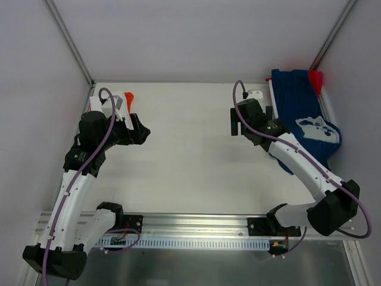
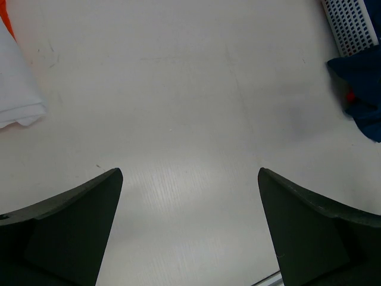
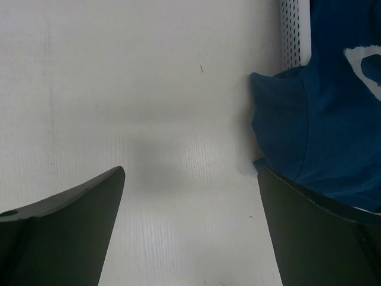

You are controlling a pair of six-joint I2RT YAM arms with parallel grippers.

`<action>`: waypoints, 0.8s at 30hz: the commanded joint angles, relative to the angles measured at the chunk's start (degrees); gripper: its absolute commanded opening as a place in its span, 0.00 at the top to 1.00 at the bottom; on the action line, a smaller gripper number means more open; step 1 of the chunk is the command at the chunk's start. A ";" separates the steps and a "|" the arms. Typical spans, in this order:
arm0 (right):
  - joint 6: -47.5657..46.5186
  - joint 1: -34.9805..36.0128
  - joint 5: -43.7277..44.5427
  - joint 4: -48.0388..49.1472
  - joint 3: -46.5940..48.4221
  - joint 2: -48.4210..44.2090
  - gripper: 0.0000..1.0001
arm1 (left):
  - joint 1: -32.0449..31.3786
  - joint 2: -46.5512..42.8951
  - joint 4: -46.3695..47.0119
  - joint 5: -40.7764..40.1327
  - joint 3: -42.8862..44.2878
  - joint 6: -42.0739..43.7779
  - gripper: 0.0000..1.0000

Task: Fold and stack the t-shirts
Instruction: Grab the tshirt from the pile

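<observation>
Left fingers (image 2: 65,232), right fingers (image 3: 59,232): spread wide, empty. Folded white cloth t-shirt (image 2: 18,89), orange cloth t-shirt (image 1: 129,97) touching it, beyond left fingers: seemingly done. Navy blue white-printed cloth t-shirt (image 3: 321,119), right of right fingers: unfolded, pending.

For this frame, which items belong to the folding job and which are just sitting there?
Job: navy t-shirt, white t-shirt, orange t-shirt, red t-shirt.
Just there: white mesh basket, table.

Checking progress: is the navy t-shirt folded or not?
Not folded: the navy t-shirt drapes crumpled over the basket edge, spilling onto the table.
</observation>
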 commanded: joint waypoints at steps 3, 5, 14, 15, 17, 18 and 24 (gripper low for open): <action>-4.02 1.43 2.12 -2.47 3.34 1.37 0.00 | -0.32 -0.65 0.64 -0.30 -0.06 0.40 0.01; -5.52 1.43 1.76 -2.56 3.79 2.69 0.01 | -0.32 -0.65 0.47 -0.04 -0.15 0.40 0.01; 3.07 -7.17 0.72 -1.78 1.43 9.64 0.01 | -0.32 -0.13 0.03 0.93 0.20 0.75 0.01; 5.00 -8.83 0.27 -0.47 -0.32 9.64 0.01 | -0.32 -0.04 0.03 1.45 0.29 0.75 0.01; 6.77 -9.73 0.79 -0.19 -1.22 10.51 0.00 | -0.32 -0.21 0.11 1.98 0.37 0.75 0.01; 7.74 -10.16 2.10 -0.19 -1.74 10.78 0.01 | -0.32 -0.39 0.03 2.16 0.38 0.75 0.01; 10.12 -13.51 3.69 -0.81 -2.28 13.85 0.00 | -0.23 -1.00 0.03 2.69 0.46 0.67 0.01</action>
